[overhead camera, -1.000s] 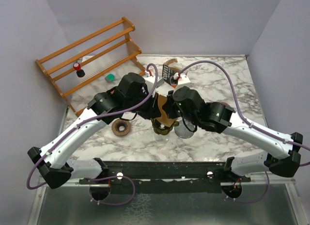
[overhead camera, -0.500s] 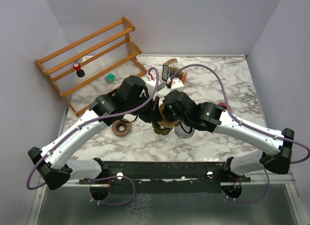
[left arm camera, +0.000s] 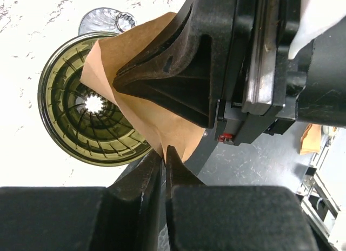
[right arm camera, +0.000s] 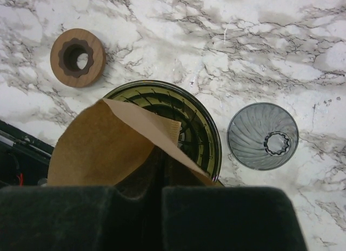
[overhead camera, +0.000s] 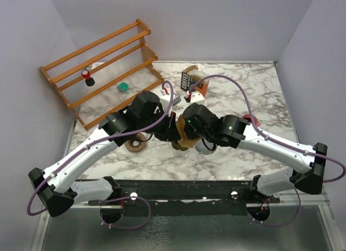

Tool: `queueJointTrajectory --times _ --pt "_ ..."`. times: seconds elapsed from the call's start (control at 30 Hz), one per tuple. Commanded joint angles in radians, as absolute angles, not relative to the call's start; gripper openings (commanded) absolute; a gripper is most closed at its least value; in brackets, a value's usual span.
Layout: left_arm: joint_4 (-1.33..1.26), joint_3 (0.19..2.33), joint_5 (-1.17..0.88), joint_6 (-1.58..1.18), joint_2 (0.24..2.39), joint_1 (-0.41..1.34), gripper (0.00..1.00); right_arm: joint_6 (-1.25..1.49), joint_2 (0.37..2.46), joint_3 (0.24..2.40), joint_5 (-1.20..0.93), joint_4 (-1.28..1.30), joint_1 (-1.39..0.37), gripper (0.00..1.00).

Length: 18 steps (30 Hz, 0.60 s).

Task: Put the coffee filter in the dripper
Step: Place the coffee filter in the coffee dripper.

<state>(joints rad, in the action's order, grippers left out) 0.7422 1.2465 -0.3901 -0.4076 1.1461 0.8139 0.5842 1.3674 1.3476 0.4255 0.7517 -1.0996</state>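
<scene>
**Kid:** So, is the paper filter (right arm camera: 108, 143) in the green dripper (left arm camera: 73, 126) yet?

**Helper:** No. It hangs right over the green dripper, which sits on a clear glass server. The right jaws are closed on the paper, and the left jaws pinch its pointy corner.

**Kid:** What is left?

**Helper:** I think push it down inside, then let go.
</scene>
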Motion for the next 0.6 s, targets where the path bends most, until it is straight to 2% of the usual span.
queueJointTrajectory --times 0.0,0.07,0.13,0.2,0.27,0.43,0.57 --pt "0.694 1.218 -0.421 -0.439 1.124 0.816 0.08 0.592 1.379 1.333 0.416 0.773 -1.096 0.01" --pt "0.695 1.209 -0.408 -0.432 1.119 0.816 0.1 0.591 1.383 1.334 0.423 0.773 -1.097 0.01" --pt "0.695 1.202 -0.387 -0.425 1.108 0.816 0.18 0.585 1.389 1.337 0.424 0.773 -1.096 0.01" --pt "0.695 1.201 -0.365 -0.415 1.098 0.816 0.34 0.579 1.396 1.34 0.427 0.771 -1.096 0.01" --pt "0.695 1.203 -0.349 -0.402 1.089 0.815 0.43 0.572 1.41 1.351 0.43 0.776 -1.097 0.01" --pt "0.715 1.234 -0.274 -0.358 1.059 0.815 0.51 0.554 1.434 1.371 0.444 0.778 -1.097 0.01" --pt "0.748 1.264 -0.162 -0.326 1.023 0.815 0.53 0.53 1.442 1.382 0.455 0.778 -1.097 0.01"
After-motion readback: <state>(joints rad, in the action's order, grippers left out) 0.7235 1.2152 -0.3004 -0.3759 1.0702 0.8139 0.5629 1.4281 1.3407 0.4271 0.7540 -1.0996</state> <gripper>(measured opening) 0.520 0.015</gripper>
